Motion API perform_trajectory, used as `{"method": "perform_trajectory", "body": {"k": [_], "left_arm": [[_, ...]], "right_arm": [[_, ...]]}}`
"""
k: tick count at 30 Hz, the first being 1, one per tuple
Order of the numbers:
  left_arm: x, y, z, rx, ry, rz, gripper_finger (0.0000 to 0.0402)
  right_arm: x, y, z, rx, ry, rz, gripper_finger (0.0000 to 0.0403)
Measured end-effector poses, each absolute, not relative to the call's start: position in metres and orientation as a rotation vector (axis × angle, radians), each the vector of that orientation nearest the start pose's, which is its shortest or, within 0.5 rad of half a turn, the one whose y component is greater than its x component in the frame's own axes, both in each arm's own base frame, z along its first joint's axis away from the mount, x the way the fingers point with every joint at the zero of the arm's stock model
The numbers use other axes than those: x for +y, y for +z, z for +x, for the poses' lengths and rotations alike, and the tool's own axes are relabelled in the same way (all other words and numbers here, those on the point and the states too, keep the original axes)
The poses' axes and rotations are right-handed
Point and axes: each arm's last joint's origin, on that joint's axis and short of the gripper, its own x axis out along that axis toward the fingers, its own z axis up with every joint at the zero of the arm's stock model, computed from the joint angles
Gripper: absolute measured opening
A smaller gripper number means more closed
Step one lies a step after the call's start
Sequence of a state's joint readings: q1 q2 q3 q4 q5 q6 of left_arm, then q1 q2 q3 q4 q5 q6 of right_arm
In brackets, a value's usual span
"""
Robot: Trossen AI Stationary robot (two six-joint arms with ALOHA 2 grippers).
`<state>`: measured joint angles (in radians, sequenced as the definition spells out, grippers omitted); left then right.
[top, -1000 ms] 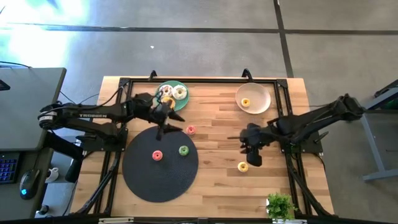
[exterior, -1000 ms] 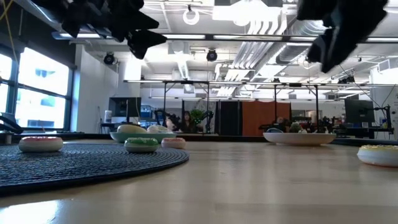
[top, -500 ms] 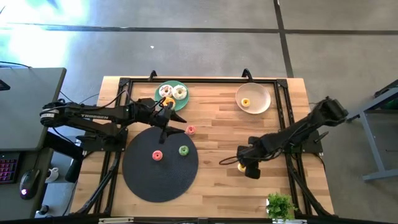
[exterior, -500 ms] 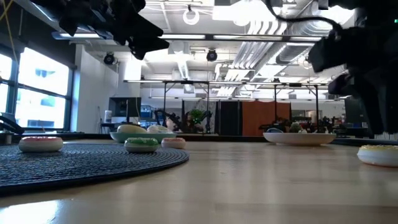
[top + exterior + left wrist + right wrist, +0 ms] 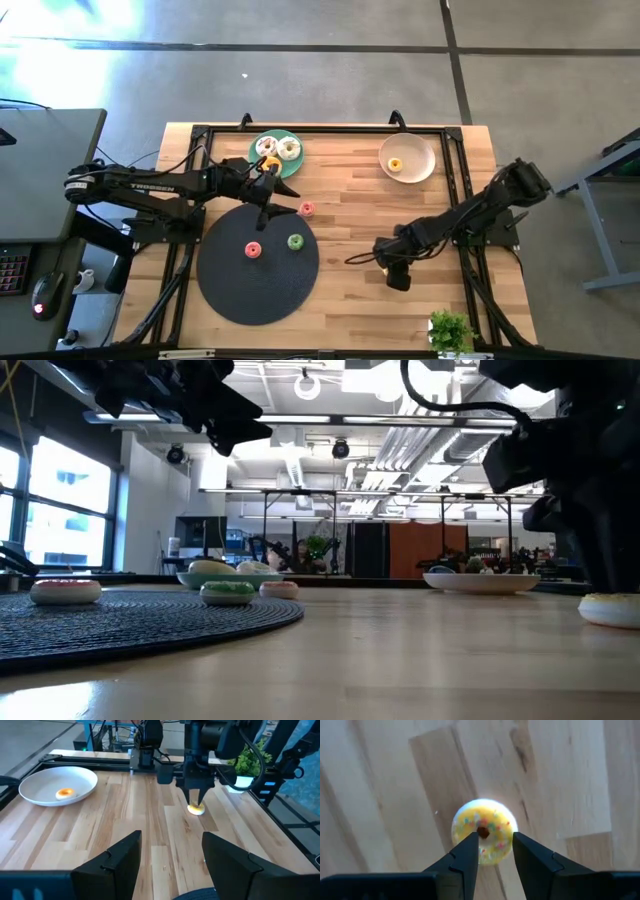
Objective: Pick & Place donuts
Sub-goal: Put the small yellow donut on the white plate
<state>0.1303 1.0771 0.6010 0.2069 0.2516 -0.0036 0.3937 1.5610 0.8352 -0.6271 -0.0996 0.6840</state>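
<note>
The right gripper [image 5: 492,851] points straight down over the yellow sprinkled donut [image 5: 484,831], its 2 fingers partly open, straddling the donut's near half and gripping nothing yet; this vertical pose suits pinching a flat ring lying on the bare wooden table [image 5: 350,300]. The donut sits well apart from the white bowl [image 5: 418,152], likely its destination, which already holds 1 small donut. The left gripper [image 5: 170,855] waits open and empty near the green plate [image 5: 262,141].

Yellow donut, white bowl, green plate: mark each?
yellow donut [image 5: 483,836]: right wrist view, sprinkled top by the hole.
white bowl [image 5: 419,155]: high view, bare inner wall.
green plate [image 5: 273,139]: high view, rim above the donuts.
</note>
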Motion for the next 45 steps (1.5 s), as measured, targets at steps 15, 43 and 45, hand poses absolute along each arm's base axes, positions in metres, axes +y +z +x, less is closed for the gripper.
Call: {"method": "perform_trajectory", "body": {"k": [15, 43, 45], "left_arm": [[0.023, 0.252, 0.231, 0.264, -0.12, -0.055, 0.0207], [0.023, 0.255, 0.232, 0.235, -0.115, -0.05, 0.0207], [0.024, 0.255, 0.232, 0.235, -0.094, -0.053, 0.0207]], "right_arm": [[0.099, 0.149, 0.244, 1.465, -0.123, 0.364, 0.0035], [-0.148, 0.188, 0.185, 1.261, -0.97, 0.359, 0.0008], [-0.152, 0.18, 0.181, 1.219, -1.004, 0.388, 0.0016]]}}
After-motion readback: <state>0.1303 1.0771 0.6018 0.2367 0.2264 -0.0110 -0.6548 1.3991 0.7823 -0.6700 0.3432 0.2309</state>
